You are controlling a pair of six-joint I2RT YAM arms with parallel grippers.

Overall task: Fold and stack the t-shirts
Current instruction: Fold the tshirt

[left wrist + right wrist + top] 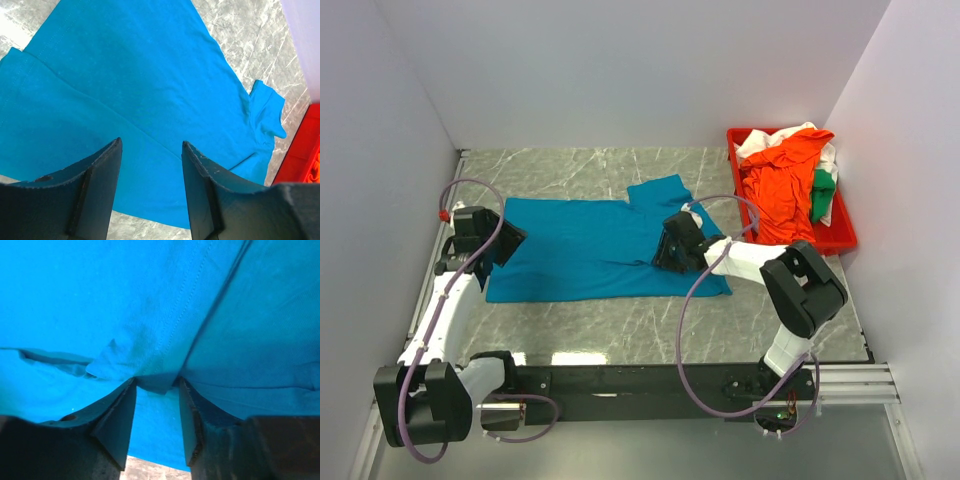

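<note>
Top view: bright, even overhead light, sharp, soft shadows only; glare patch on table (pixel 620 330) at 7 o'clock. Left wrist: table blown white at 10 o'clock, left fingers (pixel 97 195) dark at 6 o'clock. Right wrist: teal t-shirt (pixel 150 300) very close, soft focus; right fingers (pixel 117 425) underexposed at 6 o'clock.

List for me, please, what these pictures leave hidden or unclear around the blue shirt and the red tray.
Right wrist view: the blue shirt runs off the top and both sides; whether the right claw pinches cloth at its tips is unclear.
Top view: the orange shirt covers the white cloth and green cloth in the tray; their number is hidden.
Left wrist view: the tray is cut off by the right edge.
</note>
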